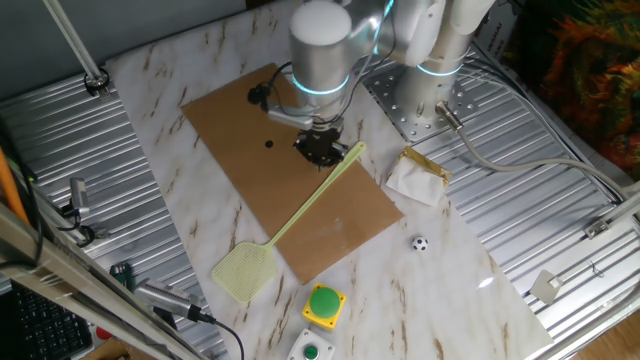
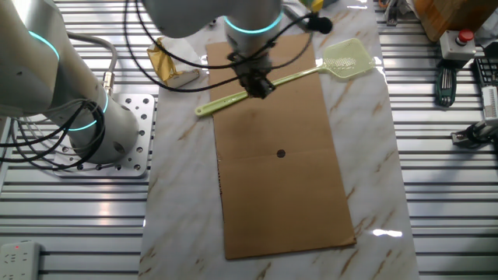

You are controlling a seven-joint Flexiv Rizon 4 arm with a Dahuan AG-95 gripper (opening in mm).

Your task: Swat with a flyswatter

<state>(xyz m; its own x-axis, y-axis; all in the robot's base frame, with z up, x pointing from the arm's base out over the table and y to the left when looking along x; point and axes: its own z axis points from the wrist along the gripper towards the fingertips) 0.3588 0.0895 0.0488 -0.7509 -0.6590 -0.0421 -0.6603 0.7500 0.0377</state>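
Marble tabletop (image 1: 450,270) under a brown sheet (image 2: 280,179); my gripper (image 2: 257,82) fingers look closed and empty above the flyswatter (image 1: 300,218) handle. If gripped near one end, I judge it could twist loose mid-swat.

Pale yellow-green flyswatter (image 1: 300,217), brown sheet (image 2: 282,155), white marble-veined table (image 1: 440,290), black-and-white ball (image 1: 420,243), yellow-and-green button box (image 1: 325,305)

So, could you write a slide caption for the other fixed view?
Pincer hovers over the flyswatter's handle above the brown sheet.
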